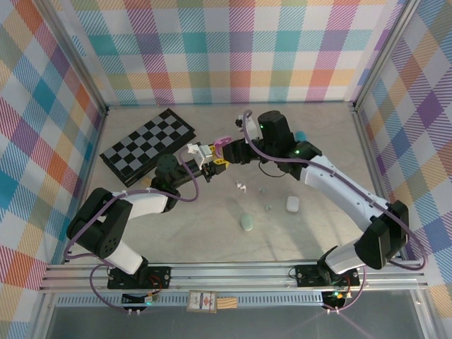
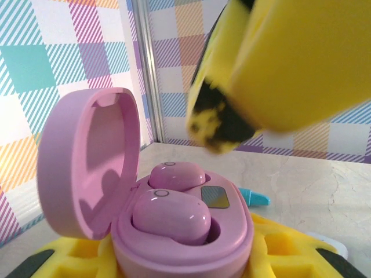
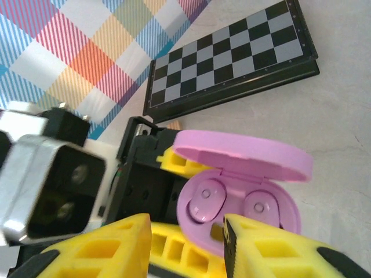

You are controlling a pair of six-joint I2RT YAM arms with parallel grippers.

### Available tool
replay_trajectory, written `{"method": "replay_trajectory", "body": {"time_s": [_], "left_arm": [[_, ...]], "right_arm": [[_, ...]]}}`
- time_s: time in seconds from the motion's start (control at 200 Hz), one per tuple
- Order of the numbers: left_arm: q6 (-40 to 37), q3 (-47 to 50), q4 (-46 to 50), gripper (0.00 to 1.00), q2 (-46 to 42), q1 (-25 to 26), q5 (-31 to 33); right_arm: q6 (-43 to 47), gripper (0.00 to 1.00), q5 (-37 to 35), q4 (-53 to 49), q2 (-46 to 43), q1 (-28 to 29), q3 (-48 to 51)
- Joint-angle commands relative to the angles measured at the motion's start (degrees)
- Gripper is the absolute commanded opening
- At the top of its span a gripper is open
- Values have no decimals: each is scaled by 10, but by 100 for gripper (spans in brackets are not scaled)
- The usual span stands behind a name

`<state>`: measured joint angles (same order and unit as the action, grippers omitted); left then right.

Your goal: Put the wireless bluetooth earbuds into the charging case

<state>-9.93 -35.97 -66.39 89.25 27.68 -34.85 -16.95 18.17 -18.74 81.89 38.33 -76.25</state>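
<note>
A pink charging case [image 2: 174, 246] stands with its lid [image 2: 87, 162] swung open, and my left gripper [image 2: 182, 263] is shut on its base with yellow pads on both sides. Two pink earbuds sit in its wells, the near one [image 2: 171, 214] slightly raised and the far one [image 2: 177, 174] seated low. In the right wrist view the same case [image 3: 237, 229] faces me with both earbuds [image 3: 206, 200] in place. My right gripper [image 3: 188, 226] hovers just in front of it, open, with nothing between its fingers. From above, both grippers meet at the case [image 1: 222, 145].
A folded chessboard [image 1: 148, 145] lies at the back left. On the table lie a white case [image 1: 292, 204], a pale green case [image 1: 248, 222], a loose white bud [image 1: 241, 186] and a greenish bud [image 1: 268, 207]. A small blue item [image 1: 301, 135] lies behind the right arm.
</note>
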Motion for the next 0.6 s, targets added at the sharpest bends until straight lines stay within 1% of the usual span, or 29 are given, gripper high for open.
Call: {"method": "replay_trajectory", "body": {"time_s": [0.0, 0.125, 0.225, 0.315, 0.495, 0.595], "left_arm": [[-10, -12, -29, 21, -5, 0, -4], [-24, -11, -14, 21, -11, 0, -19], [-28, -10, -11, 21, -12, -1, -24], [-27, -10, -10, 20, -14, -1, -28], [-30, -9, -5, 21, -20, -1, -29], [-33, -8, 3, 21, -25, -1, -23]], "right_arm": [[15, 39, -14, 24, -40, 3, 8], [11, 39, -60, 2, -28, 0, -26], [15, 39, -92, -62, 25, -2, -93], [24, 40, -109, -85, 64, -1, -130], [36, 40, -102, -132, 114, -2, -192], [44, 40, -94, -156, 116, -1, -194]]}}
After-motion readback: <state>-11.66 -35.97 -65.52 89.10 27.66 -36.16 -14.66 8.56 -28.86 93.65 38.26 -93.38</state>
